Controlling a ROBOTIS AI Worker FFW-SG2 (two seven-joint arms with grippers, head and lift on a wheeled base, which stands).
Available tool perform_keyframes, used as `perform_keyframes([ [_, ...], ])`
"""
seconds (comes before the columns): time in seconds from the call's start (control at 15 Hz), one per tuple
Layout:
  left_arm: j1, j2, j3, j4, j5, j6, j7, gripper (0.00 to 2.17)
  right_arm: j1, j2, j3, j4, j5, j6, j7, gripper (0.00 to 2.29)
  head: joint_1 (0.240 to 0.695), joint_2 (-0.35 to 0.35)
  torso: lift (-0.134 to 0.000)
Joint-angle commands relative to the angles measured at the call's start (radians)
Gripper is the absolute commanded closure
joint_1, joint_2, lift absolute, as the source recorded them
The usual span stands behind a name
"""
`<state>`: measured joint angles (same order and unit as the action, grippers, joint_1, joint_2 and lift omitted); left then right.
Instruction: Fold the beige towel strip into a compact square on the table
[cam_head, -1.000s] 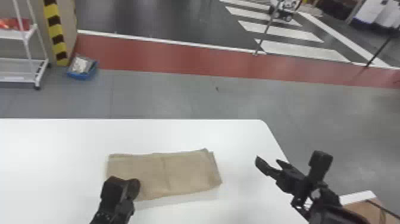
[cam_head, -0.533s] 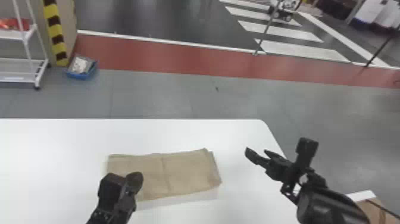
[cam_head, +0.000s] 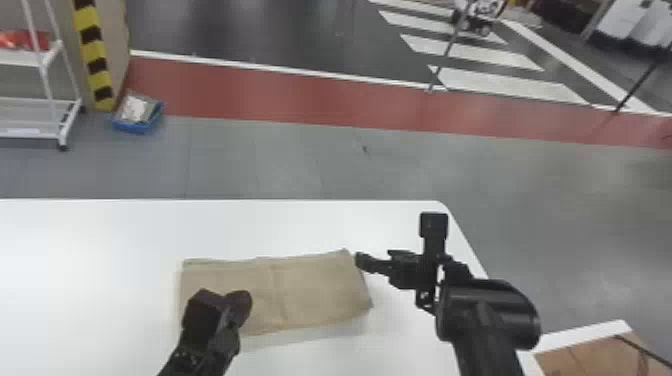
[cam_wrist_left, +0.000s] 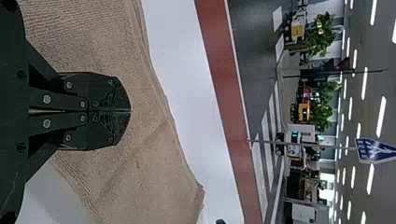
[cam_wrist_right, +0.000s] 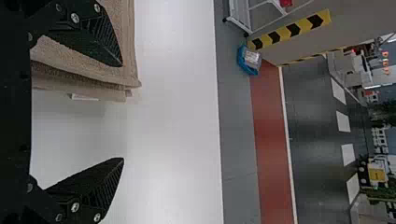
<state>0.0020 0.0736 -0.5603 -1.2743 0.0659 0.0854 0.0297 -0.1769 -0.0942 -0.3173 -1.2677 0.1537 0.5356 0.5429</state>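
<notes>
the towel (cam_head: 310, 295) lies under the closed, empty left end effector (cam_head: 241, 306), near the gaping, empty right end effector (cam_head: 374, 257).

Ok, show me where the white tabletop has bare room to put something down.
The white tabletop is bare left of the folded beige towel strip and between it and the far edge. Crowded: the strip's right end, by the black right gripper, and its left part, under the black left gripper.

Silver screws (cam_wrist_left: 46, 99) stud the black, finely ridged jaws.
</notes>
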Motion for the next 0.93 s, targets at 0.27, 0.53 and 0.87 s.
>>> perform_keyframes([
  [0.27, -0.016, -0.003, -0.006, 0.013, 0.0, 0.0, -0.007, 1.77, -0.036, -0.001, 0.041, 0.051, 0.07, 0.099, 0.003, 0.19, 0.695, -0.35, 0.0],
  [0.53, -0.03, -0.008, -0.012, 0.038, 0.0, 0.0, -0.007, 1.77, -0.075, 0.001, 0.061, 0.103, 0.092, 0.108, 0.003, 0.22, 0.695, -0.35, 0.0],
  [0.87, -0.042, -0.015, -0.012, 0.058, -0.002, 0.003, -0.007, 1.77, -0.095, -0.001, 0.078, 0.111, 0.11, 0.2, 0.005, 0.22, 0.695, -0.35, 0.0],
])
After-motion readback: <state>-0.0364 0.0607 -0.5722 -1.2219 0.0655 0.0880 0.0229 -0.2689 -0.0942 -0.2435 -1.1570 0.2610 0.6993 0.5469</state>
